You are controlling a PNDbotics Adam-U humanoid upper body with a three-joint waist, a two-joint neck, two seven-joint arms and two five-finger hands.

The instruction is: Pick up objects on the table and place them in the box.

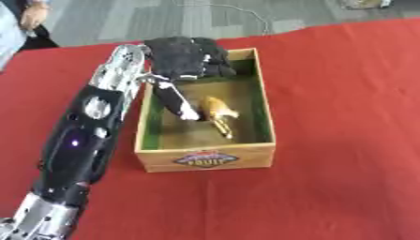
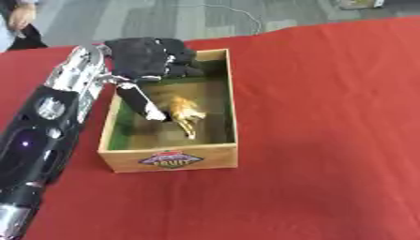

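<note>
The robot's left arm (image 1: 82,140), black with silver joints, comes in from the 7 o'clock corner and runs up toward 12 o'clock along the left side of an open rectangular wooden box (image 1: 205,157). The box stands on a surface covered with red cloth (image 1: 344,140), a little left of the middle of the view, its long side running from 6 to 12 o'clock. A coloured oval label (image 1: 203,158) sits on its near wall, and the inside walls look dark green.

The left hand (image 1: 187,58), black, hangs over the far end of the box at about 12 o'clock. Its fingers are curled downward over the far wall, while the thumb (image 1: 176,101) points down into the box toward 4 to 5 o'clock. The hand holds nothing that can be seen.

On the box floor, just at 3 o'clock from the thumb tip, lies a small golden-brown object (image 1: 217,112) with a thin pale stem stretching toward 6 o'clock. Whether the thumb touches it cannot be told.

The right hand appears in neither view.
</note>
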